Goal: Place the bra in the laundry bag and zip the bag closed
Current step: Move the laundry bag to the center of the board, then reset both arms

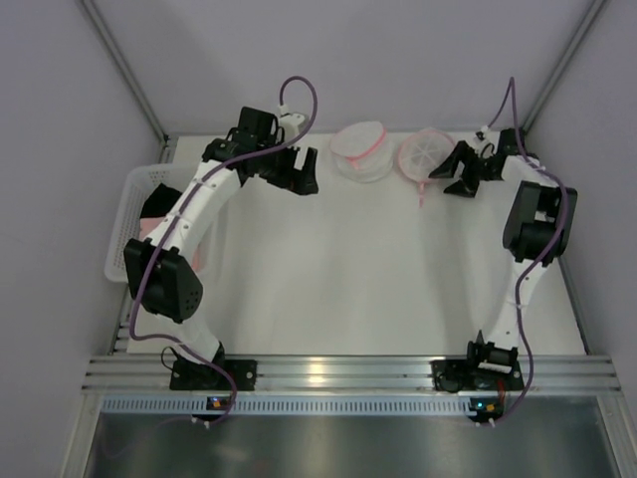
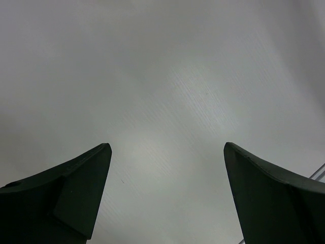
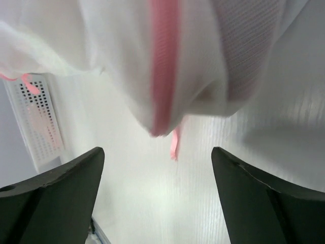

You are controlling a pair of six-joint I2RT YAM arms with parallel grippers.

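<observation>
The white mesh laundry bag [image 1: 360, 151] with a pink zip lies at the back of the table. Its round pink-rimmed part [image 1: 426, 152] lies beside it, with a pink tab [image 1: 422, 195] trailing toward me. My right gripper [image 1: 460, 171] is open and empty just right of the bag. In the right wrist view the bag [image 3: 167, 56] hangs close above the open gripper [image 3: 157, 157], its pink pull tab [image 3: 174, 145] between the fingers, untouched. My left gripper [image 1: 299, 171] is open and empty left of the bag, and the left wrist view [image 2: 167, 147] shows only bare table. I cannot make out the bra for certain.
A white slotted basket [image 1: 127, 204] stands at the table's left edge and holds dark and pink fabric [image 1: 159, 214]. It also shows far left in the right wrist view [image 3: 35, 117]. Grey walls close the back and sides. An aluminium rail [image 1: 348, 373] runs along the near edge.
</observation>
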